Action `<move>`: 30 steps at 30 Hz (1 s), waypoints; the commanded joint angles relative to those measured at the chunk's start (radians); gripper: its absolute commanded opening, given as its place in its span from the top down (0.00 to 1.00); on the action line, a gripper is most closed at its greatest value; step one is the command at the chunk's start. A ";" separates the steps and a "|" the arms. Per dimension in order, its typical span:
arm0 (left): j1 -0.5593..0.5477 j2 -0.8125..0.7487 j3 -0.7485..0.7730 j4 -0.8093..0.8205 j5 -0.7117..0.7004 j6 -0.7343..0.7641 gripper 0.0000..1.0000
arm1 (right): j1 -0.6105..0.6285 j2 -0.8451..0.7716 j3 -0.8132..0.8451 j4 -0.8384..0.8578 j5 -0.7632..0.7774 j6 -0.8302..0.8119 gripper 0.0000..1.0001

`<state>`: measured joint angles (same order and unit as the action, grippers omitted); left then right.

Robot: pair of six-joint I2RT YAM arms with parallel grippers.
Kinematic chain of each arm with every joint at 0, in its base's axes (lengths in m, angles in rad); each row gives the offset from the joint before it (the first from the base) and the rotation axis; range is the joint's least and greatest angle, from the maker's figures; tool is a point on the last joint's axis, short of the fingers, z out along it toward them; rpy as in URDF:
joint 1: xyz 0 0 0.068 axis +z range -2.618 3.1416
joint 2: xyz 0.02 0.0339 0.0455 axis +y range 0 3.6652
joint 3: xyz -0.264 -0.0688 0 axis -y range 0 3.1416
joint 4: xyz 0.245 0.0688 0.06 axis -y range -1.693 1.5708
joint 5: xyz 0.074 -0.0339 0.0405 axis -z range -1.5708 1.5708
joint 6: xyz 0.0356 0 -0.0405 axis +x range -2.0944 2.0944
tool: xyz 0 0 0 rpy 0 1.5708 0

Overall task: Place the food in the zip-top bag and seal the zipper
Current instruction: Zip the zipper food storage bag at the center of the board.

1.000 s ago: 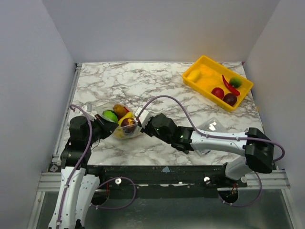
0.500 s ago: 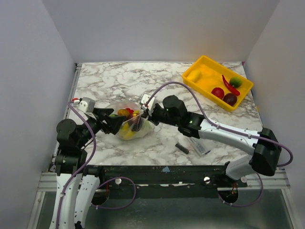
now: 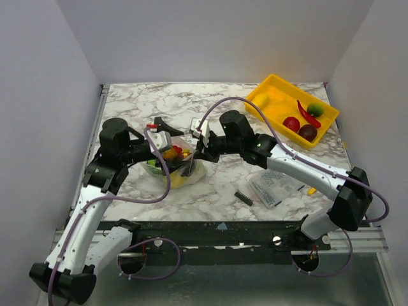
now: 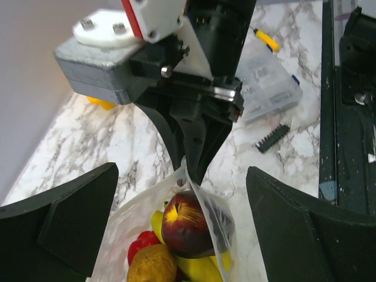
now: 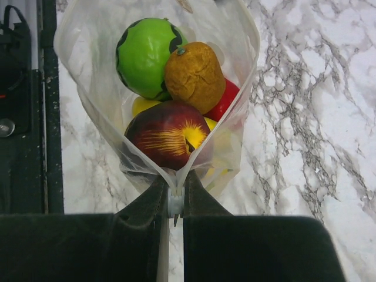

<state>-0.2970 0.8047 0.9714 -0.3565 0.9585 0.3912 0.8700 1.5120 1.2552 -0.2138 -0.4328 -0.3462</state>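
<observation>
— What's the zip-top bag (image 5: 88, 111) made of?
— Thin clear plastic film, shiny and crinkled. The food (image 5: 167, 134) inside it is mostly smooth and glossy, like moulded plastic. Only the brown kiwi (image 5: 194, 73) looks matt and grainy.
— And your own parts?
— My right hand (image 5: 174, 191) is matt black plastic.
— The worktop (image 5: 305, 117)?
— Smooth, marble-patterned, with a soft sheen. The yellow tray (image 3: 280, 95) on it is smooth plastic with a slight gloss.

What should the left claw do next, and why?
Probably lower the left claw and close it on the bag's rim beside the right claw, to start pressing it shut. The right claw pinches one end of the rim, the left hangs open facing that end, and the bag gapes over the fruit.
</observation>
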 commanded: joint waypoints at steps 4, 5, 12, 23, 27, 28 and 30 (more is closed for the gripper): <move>-0.047 0.186 0.082 -0.178 0.075 0.203 0.06 | -0.006 -0.015 0.085 -0.162 -0.104 -0.018 1.00; -0.048 0.197 0.080 -0.170 0.072 0.197 0.06 | -0.008 -0.021 0.084 -0.160 -0.107 -0.017 1.00; -0.056 0.268 0.066 -0.106 0.048 0.166 0.05 | -0.008 -0.019 0.088 -0.183 -0.107 -0.018 1.00; -0.076 0.254 0.026 -0.124 -0.039 0.187 0.40 | -0.008 -0.021 0.083 -0.177 -0.118 -0.018 1.00; -0.087 0.227 -0.006 -0.111 -0.089 0.172 0.53 | -0.008 -0.034 0.061 -0.151 -0.122 -0.006 1.00; -0.090 0.223 -0.008 -0.121 -0.083 0.172 0.57 | -0.008 -0.036 0.060 -0.146 -0.127 -0.001 1.00; -0.096 0.215 -0.012 -0.127 -0.088 0.161 0.65 | -0.008 -0.035 0.057 -0.131 -0.137 0.007 1.00</move>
<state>-0.3775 1.0492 0.9779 -0.4843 0.9058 0.5529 0.8684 1.5108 1.3170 -0.3908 -0.5228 -0.3565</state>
